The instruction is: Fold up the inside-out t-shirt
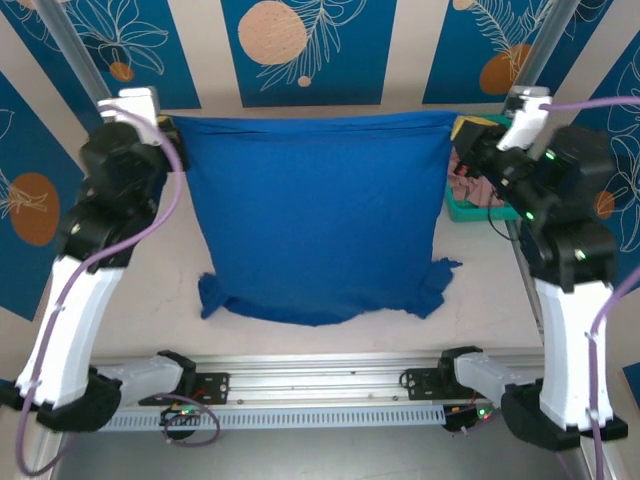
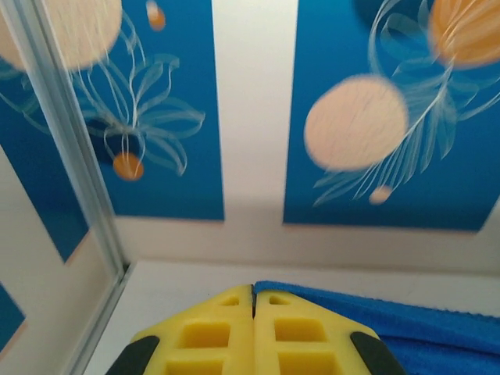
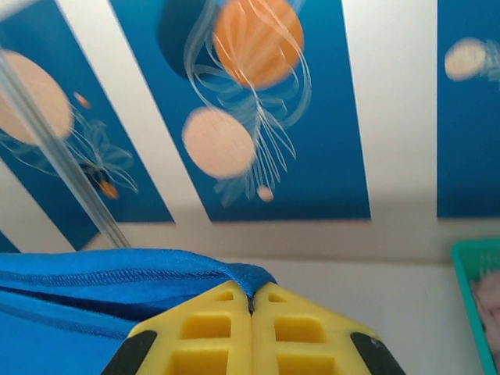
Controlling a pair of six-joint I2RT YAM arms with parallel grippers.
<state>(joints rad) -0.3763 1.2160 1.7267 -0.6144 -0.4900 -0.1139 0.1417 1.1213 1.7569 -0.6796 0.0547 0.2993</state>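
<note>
Left gripper: closed, pinching one corner of the royal-blue soft cloth t-shirt.
Right gripper: closed on the opposite hem corner.
Purpose: tension probably spreads the cloth over the white desk.

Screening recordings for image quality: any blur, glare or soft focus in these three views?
Top external: even light, grippers motion-blurred, no glare on the t-shirt. Left wrist: wall print smeared and soft, left gripper fairly crisp. Right wrist: wall print likewise soft, the t-shirt's hem stitching near the right gripper sharp.
</note>
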